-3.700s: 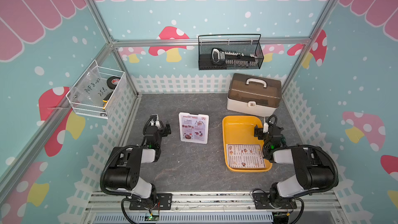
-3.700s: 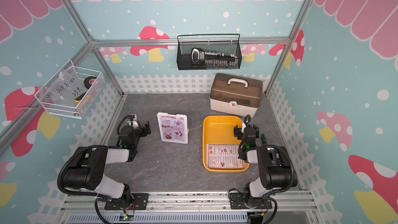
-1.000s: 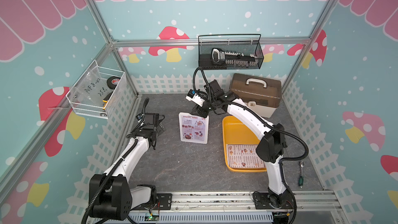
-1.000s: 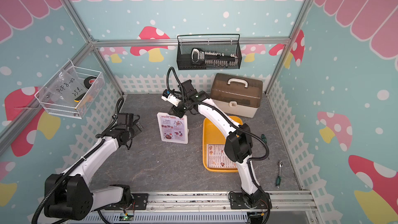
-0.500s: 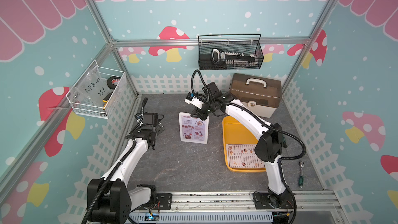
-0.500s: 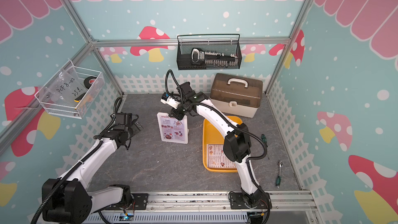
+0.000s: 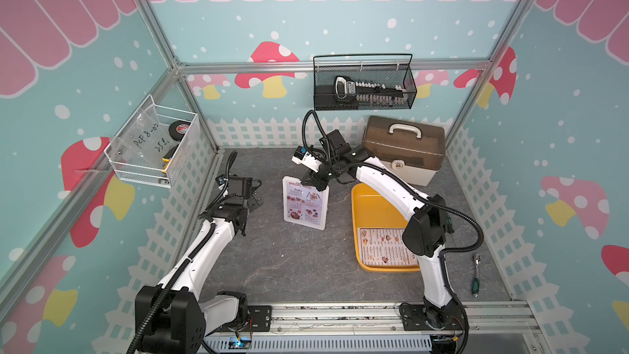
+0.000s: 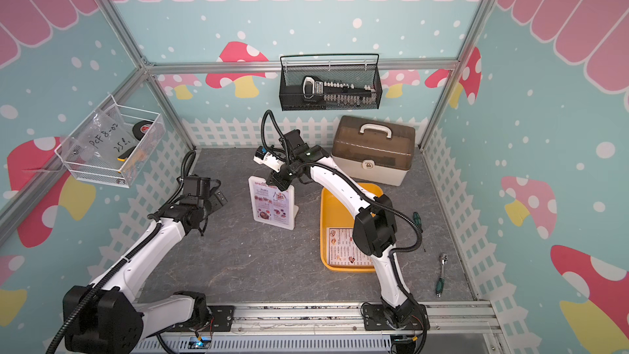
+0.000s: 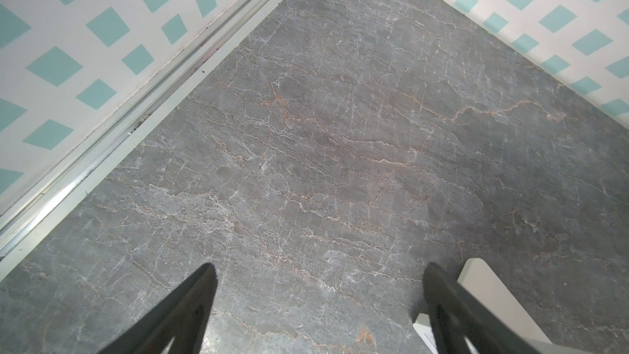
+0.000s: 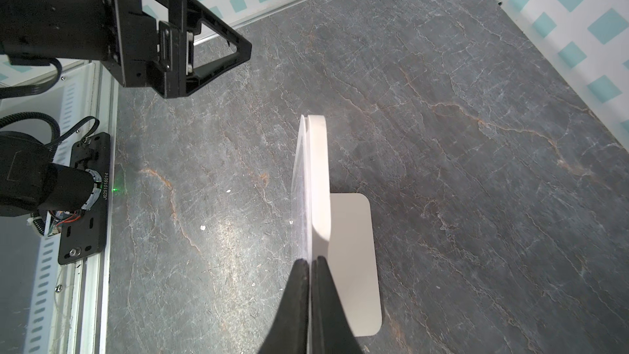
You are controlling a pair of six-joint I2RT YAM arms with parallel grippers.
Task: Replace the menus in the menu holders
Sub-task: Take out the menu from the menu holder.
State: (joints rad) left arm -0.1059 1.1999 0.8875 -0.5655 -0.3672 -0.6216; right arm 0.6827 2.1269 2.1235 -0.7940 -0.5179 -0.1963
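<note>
Right gripper [image 10: 309, 261] has pinched shut atop one menu holder [image 10: 320, 171]; left gripper [image 9: 320, 269] wide.

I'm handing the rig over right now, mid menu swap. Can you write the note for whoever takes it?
Left gripper: jaws open, empty, above bare table beside the stand.
Right gripper: jaws shut at the stand's top edge, apparently pinching the pink menu.
White menu: flat in the yellow tray.
Done: nothing swapped; the pink menu sits in the stand.
Left: pull the pink menu out, slide the white one in.
</note>
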